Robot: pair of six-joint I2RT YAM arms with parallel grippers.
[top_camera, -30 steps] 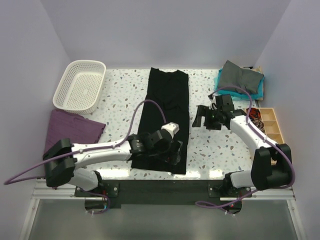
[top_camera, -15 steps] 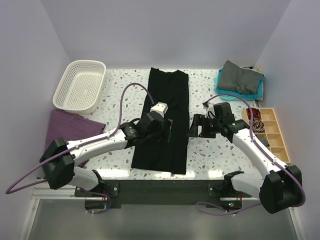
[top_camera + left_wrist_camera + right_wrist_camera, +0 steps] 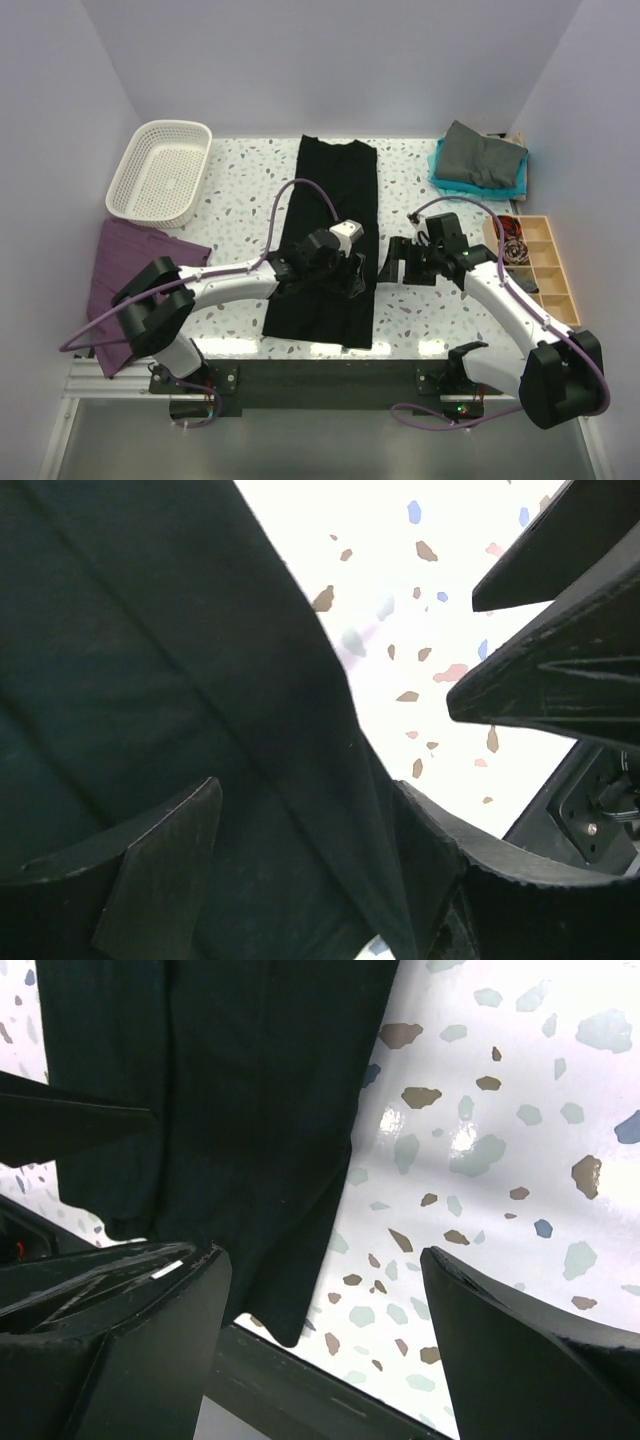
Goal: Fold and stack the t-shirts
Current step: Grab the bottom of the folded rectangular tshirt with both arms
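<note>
On our table the black t-shirt lies as a long strip, its length running from the near edge to the far. Our left gripper sits over its near right part, fingers apart astride the right edge. Our right gripper, spread wide and empty, hangs just beside that same edge.
</note>
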